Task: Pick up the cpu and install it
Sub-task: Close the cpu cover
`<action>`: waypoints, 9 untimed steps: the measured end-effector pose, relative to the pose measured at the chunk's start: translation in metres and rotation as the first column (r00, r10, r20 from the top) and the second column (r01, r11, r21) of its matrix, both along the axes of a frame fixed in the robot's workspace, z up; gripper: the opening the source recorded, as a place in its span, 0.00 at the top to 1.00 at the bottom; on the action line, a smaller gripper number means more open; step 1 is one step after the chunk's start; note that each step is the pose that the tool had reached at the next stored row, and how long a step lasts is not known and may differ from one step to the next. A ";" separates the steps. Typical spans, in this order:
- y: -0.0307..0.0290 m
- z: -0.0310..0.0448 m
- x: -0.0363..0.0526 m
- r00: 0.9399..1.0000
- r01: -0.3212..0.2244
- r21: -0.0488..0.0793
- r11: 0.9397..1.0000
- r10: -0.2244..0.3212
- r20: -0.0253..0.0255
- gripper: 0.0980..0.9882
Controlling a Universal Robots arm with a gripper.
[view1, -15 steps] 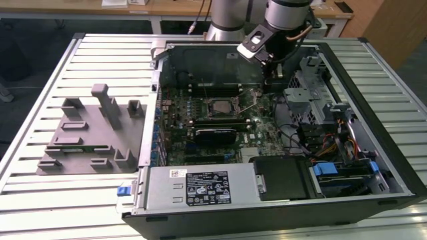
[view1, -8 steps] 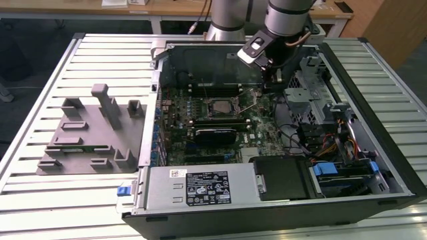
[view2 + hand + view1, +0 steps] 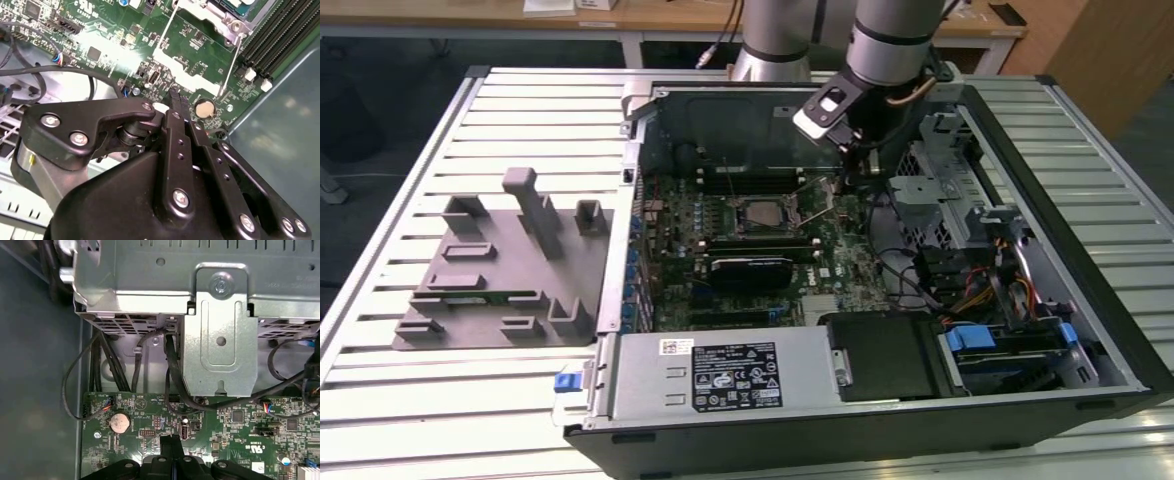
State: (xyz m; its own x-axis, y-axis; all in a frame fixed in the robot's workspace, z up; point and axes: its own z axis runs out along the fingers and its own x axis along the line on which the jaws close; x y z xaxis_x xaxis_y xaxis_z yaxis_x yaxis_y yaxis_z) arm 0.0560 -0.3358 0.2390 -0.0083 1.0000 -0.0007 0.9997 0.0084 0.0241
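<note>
Over the motherboard [image 3: 225,440], close to the coin cell [image 3: 119,423], hangs the gripper [image 3: 170,444]. In both wrist views its two thin fingers [image 3: 176,107] are pressed together w/ nothing visible btwn them. Tips sit just above the green board; contact w/ it can't be told. In the second wrist view the coin cell lies just beside the tips, and two wire levers [image 3: 227,65] run across the board toward the socket [image 3: 232,22].

Exterior view: the arm [image 3: 894,45] comes in from 12 o'clock and dips into the open PC case [image 3: 1107,330], which lies on its side on a slatted table [image 3: 400,400]. The cpu [image 3: 757,212] is a silvery square lying flat inside the black-framed socket, near the middle of the board. The gripper is at abt 3 o'clock from it, near but apart, not holding it. Whether the socket is latched over the cpu can't be told.

At 6 o'clock of the case interior sits a silver labelled box [image 3: 720,375]. At 9 o'clock from the case, on the table, is the grey fixture tray [image 3: 480,290], well apart from the gripper.

In the first wrist view a metal bracket [image 3: 220,340] stands past the board edge, and black cables [image 3: 175,385] run from under it down to the board.
</note>
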 end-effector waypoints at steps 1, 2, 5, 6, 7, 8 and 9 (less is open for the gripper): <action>0.0000 -0.0018 0.0000 1.000 0.000 0.000 1.000 0.000 -0.001 0.99; -0.0001 -0.0037 0.0000 1.000 0.000 0.000 1.000 0.000 -0.002 0.99; -0.0001 -0.0058 0.0002 1.000 0.000 0.000 1.000 0.000 -0.004 0.99; -0.0001 -0.0058 0.0002 1.000 0.000 0.000 1.000 0.000 -0.005 0.99; -0.0001 -0.0058 0.0003 1.000 0.000 0.000 1.000 0.000 -0.005 0.99; -0.0001 -0.0058 0.0004 1.000 0.000 0.000 1.000 0.000 -0.005 0.99; -0.0001 -0.0058 0.0004 1.000 0.000 0.000 1.000 0.000 -0.005 0.99</action>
State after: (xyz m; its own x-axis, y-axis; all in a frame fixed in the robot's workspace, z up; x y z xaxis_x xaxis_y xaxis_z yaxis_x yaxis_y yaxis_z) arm 0.0564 -0.3359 0.2332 -0.0083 1.0000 -0.0006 0.9998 0.0083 0.0195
